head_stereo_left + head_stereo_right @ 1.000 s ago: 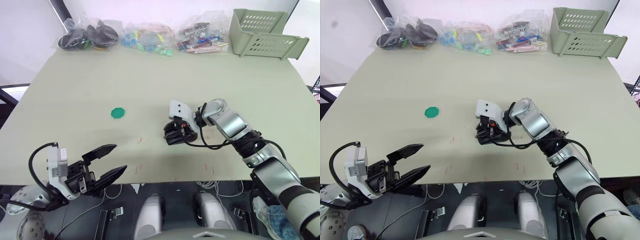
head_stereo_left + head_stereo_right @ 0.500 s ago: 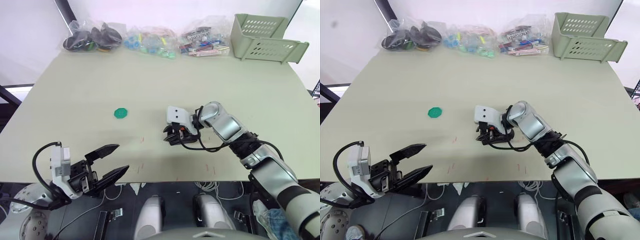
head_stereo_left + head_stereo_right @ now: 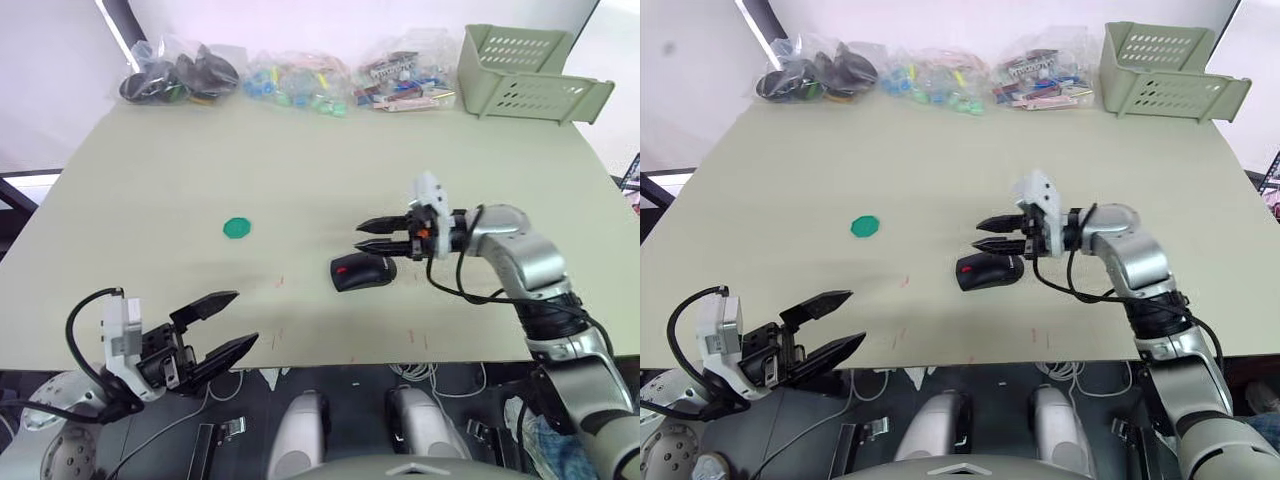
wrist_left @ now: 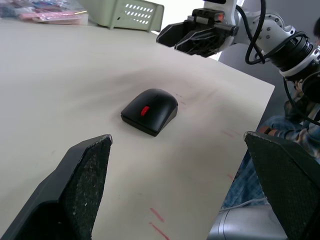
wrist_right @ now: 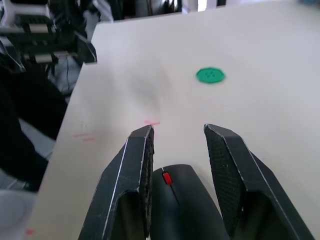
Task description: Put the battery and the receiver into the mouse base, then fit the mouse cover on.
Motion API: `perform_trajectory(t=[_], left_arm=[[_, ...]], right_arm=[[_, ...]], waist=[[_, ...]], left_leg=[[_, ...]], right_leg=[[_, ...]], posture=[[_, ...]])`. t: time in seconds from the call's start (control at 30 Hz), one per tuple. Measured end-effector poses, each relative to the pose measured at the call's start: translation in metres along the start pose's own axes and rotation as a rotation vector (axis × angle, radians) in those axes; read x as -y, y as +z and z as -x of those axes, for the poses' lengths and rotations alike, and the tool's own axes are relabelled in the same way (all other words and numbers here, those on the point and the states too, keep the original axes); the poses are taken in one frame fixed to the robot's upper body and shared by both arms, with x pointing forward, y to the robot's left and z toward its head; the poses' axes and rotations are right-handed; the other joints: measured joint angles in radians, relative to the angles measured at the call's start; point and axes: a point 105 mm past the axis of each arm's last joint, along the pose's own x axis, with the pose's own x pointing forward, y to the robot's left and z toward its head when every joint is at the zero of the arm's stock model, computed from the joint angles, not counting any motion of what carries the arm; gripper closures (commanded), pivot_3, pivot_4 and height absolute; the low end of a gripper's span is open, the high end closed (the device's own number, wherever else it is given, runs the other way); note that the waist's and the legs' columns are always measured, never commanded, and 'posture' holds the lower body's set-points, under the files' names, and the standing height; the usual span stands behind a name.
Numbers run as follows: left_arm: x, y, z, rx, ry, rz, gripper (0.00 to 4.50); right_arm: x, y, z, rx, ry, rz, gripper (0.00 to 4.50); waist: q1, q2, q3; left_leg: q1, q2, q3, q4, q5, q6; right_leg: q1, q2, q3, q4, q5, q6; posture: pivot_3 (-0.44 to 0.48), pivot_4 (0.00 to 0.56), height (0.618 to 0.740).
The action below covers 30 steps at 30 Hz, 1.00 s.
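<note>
A black mouse (image 3: pixel 362 271) with a red wheel lies flat on the table, just right of centre. Its glossy mouse cover (image 4: pixel 157 100) sits closed over the mouse base (image 4: pixel 159 123), whose dark side shows beneath. The battery and the receiver are hidden. My right gripper (image 3: pixel 362 234) hovers part shut just behind and above the mouse, fingertips pointing left and touching nothing. In the right wrist view the mouse (image 5: pixel 180 200) lies between and below the fingers (image 5: pixel 137 155). My left gripper (image 3: pixel 243 318) is open and empty off the table's near left edge.
A green disc (image 3: pixel 236 228) lies left of centre. Several clear bags of parts (image 3: pixel 295 80) line the far edge, with a pale green basket (image 3: pixel 530 70) at the far right. Faint red marks (image 3: pixel 280 335) dot the table near the front edge.
My right gripper has left the mouse and drawn back to the right and upward. The mouse stays lying on the table. The left gripper has not moved.
</note>
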Motion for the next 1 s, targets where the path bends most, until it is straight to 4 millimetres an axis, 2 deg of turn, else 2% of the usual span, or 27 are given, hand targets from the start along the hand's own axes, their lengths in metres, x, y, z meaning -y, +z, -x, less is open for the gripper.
perform_trajectory(t=[0.07,0.17,0.33,0.4,0.43,0.5,0.77,0.93,1.0], left_arm=[[-0.001,0.001,-0.001,0.004,0.001,-0.004,0.00],[-0.003,0.002,-0.002,0.009,-0.001,-0.009,0.00],[-0.006,0.004,-0.004,0.013,-0.002,-0.013,0.00],[-0.007,0.003,-0.004,0.014,-0.001,-0.007,0.00],[-0.007,0.003,-0.004,0.014,-0.006,-0.007,0.00],[-0.007,0.002,-0.003,0.013,-0.009,-0.004,0.00],[-0.007,0.000,-0.002,0.014,-0.003,0.004,0.00],[-0.013,-0.003,-0.002,0.013,0.067,0.016,0.00],[-0.017,-0.006,-0.002,0.013,0.111,0.050,0.00]], right_arm=[[-0.004,-0.004,0.006,0.063,-0.041,-0.057,2.82],[-0.004,-0.021,0.015,0.100,-0.132,-0.130,2.82],[0.004,-0.031,0.009,0.193,-0.246,-0.187,2.82],[0.006,-0.052,0.001,0.187,-0.296,-0.239,2.82],[0.006,-0.072,-0.007,0.154,-0.327,-0.281,2.82],[0.006,-0.079,-0.011,0.142,-0.343,-0.264,2.82],[0.008,-0.085,-0.009,0.146,-0.357,-0.221,2.82],[0.012,-0.072,0.021,0.186,-0.413,-0.219,2.82],[0.004,-0.064,0.033,0.188,-0.401,-0.199,2.82]], waist=[[0.001,0.000,0.000],[0.002,0.000,0.000],[0.000,-0.001,0.000],[0.000,-0.001,0.000],[0.000,0.000,0.000],[0.000,0.001,0.000],[-0.009,-0.002,-0.002],[-0.002,-0.001,0.000],[0.002,0.000,0.000]], left_leg=[[0.000,0.000,0.000,0.000,0.000,0.000],[0.000,0.000,0.001,0.000,0.000,0.000],[0.000,0.000,0.001,0.000,0.000,0.000],[0.000,0.000,0.001,0.000,0.000,0.000],[0.000,0.000,0.001,0.000,0.000,0.000],[0.000,0.000,0.002,0.000,0.000,0.000],[0.003,0.002,0.001,0.000,0.000,0.000],[0.000,0.001,0.001,0.000,0.000,0.000],[0.000,0.001,0.001,0.000,0.000,0.000]], right_leg=[[0.000,0.001,0.000,0.000,0.000,0.000],[0.000,0.000,0.001,0.000,-0.001,0.001],[0.000,0.000,0.002,0.000,-0.002,0.002],[0.000,0.000,0.002,0.000,-0.001,0.000],[-0.001,0.000,0.002,0.000,0.000,-0.001],[-0.001,-0.001,0.002,0.000,0.000,-0.001],[0.001,0.000,0.002,0.001,-0.002,0.002],[0.000,-0.001,0.003,0.000,-0.001,0.000],[0.000,-0.001,0.002,0.000,-0.002,0.002]], posture=[[0.000,0.150,0.740],[0.000,0.150,0.740],[0.000,0.150,0.740],[0.000,0.150,0.740],[0.000,0.150,0.740],[0.000,0.150,0.740],[0.000,0.150,0.740],[0.000,0.150,0.740],[0.000,0.150,0.740]])
